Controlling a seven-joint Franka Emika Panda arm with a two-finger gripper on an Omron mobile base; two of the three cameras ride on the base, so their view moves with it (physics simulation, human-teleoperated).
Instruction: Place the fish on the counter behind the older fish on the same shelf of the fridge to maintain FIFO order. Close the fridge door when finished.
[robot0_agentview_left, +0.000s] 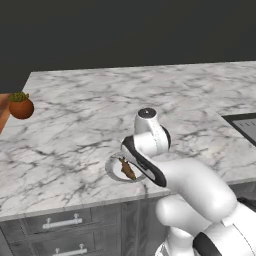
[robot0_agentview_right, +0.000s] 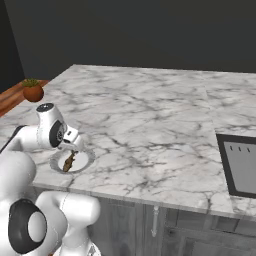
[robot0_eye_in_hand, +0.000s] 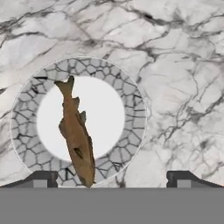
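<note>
The fish (robot0_eye_in_hand: 76, 135), small and dark brown with a forked tail, lies on a round white plate (robot0_eye_in_hand: 131, 109) with a grey mosaic rim. The plate rests on the white marble counter (robot0_eye_in_hand: 175, 65) near its front edge. My gripper (robot0_eye_in_hand: 113, 179) hovers just above the plate, open, its two dark fingertips (robot0_eye_in_hand: 41, 178) spread wide with the fish's head end lying below, closer to the left one. From the base cameras the fish (robot0_agentview_left: 128, 170) (robot0_agentview_right: 69, 161) shows directly under the hand (robot0_agentview_right: 75, 146). The fridge, its shelf and the older fish are out of view.
A small potted plant (robot0_agentview_left: 20, 106) (robot0_agentview_right: 33, 90) stands at the counter's far left, by a wooden surface (robot0_agentview_right: 10, 102). A dark inset panel (robot0_agentview_left: 245, 125) (robot0_agentview_right: 240, 165) sits in the counter at right. Grey drawers with bar handles (robot0_agentview_left: 60, 222) run below the front edge.
</note>
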